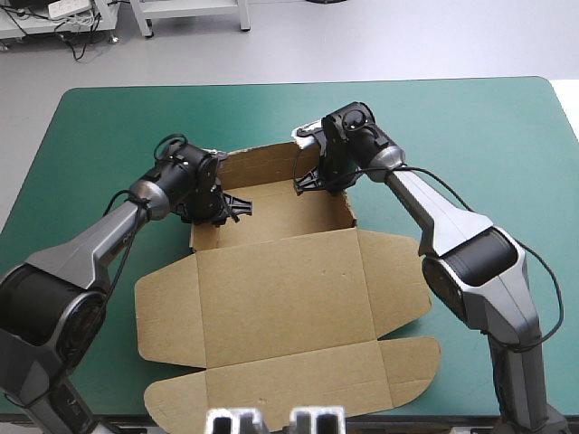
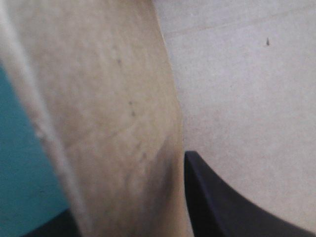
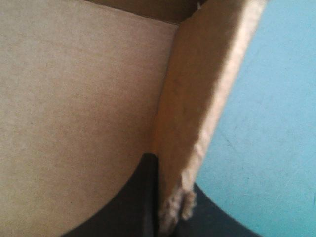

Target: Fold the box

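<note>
1. The box (image 1: 280,298) lay on the teal-green bench (image 1: 452,127) only partly made. Its tray end, walls raised, sat between my two pairs of jaws, and the lid panel (image 1: 289,280) lay flat behind them, toward my own base.
2. My left jaws were partly open around the left side wall (image 2: 113,123). The board stood upright between them, with one black finger (image 2: 232,207) inside against the tray floor (image 2: 247,89) and the other outside over the bench cover.
3. My right jaws were clenched on the right side wall (image 3: 197,113), one finger (image 3: 128,207) inside and the other outside. The wall's top edge looked frayed and a little crushed just at the grip.
4. I judged the step in hand to be setting both side walls square. The back wall (image 1: 271,163) stood ahead of my jaws, and the corner where it met the right wall showed just ahead of that grip.
5. To do it well, both pairs of jaws should work together and evenly, so the tray does not skate sideways on the bench.
6. The pinch should be kept low and firm, near the crease. Squeezing the soft top edge only bends the board further.
7. Each wall should be turned about its fold line, not pulled upward. A lift would raise the tray floor and drag the flat lid panel behind my jaws.
8. Neither pair of jaws should let go until the walls are upright and the corners meet the back wall. Loose board of this kind tends to spring open.
</note>
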Controlling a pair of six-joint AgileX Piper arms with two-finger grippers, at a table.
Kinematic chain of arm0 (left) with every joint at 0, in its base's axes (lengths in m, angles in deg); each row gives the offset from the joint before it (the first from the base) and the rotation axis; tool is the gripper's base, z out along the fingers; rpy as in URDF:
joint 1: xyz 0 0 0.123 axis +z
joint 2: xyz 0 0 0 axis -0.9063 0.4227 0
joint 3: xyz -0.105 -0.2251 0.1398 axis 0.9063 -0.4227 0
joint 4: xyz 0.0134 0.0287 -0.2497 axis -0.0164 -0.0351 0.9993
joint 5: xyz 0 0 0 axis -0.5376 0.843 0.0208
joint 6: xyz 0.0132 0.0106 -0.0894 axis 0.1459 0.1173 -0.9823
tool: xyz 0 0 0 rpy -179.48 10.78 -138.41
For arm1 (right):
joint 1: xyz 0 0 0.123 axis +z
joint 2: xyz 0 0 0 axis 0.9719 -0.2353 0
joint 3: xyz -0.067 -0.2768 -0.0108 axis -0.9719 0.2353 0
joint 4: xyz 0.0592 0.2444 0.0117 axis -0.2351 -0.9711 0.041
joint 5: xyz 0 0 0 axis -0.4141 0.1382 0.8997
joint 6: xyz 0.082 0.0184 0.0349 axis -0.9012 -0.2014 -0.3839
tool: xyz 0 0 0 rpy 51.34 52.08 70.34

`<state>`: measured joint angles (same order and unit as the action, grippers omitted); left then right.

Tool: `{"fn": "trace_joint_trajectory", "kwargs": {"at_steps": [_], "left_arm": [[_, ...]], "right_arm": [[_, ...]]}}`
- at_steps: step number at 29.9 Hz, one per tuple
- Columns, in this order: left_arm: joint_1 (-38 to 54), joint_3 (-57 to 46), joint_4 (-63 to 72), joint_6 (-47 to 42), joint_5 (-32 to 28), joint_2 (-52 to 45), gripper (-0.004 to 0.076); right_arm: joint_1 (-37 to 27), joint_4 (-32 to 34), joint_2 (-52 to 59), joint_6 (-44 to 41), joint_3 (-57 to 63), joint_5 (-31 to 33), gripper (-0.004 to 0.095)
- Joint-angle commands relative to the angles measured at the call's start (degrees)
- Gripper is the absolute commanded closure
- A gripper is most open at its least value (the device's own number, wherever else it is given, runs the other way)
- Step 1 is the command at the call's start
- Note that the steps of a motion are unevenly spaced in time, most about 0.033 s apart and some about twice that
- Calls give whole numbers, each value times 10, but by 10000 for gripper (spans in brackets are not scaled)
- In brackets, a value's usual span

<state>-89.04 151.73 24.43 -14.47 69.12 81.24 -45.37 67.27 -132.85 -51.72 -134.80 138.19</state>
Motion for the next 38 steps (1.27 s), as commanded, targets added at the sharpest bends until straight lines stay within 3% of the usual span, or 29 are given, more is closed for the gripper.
{"fn": "trace_joint_trajectory", "kwargs": {"at_steps": [1, 5, 22, 25, 31, 33, 38], "left_arm": [[-45, 26, -21, -17, -59, -20, 734], [-50, 26, 15, -74, -75, -7, 734], [-50, 68, 12, -77, -17, 1, 711], [-48, 87, -22, -77, 23, 1, 649], [-19, 129, -30, -65, 86, 0, 433], [-9, 138, -13, -40, 95, 0, 365], [9, 139, 22, -11, 105, 0, 269]], "right_arm": [[12, -21, 26, 32, -17, 7, 931], [10, -24, 26, 32, -17, 7, 931], [4, -47, 26, 46, -17, 7, 912], [4, -43, 31, 66, -17, 7, 785], [-2, -14, 50, 50, -17, 7, 276], [-7, -23, 55, 44, -17, 7, 222], [-25, -71, 56, 44, -17, 7, 231]]}}
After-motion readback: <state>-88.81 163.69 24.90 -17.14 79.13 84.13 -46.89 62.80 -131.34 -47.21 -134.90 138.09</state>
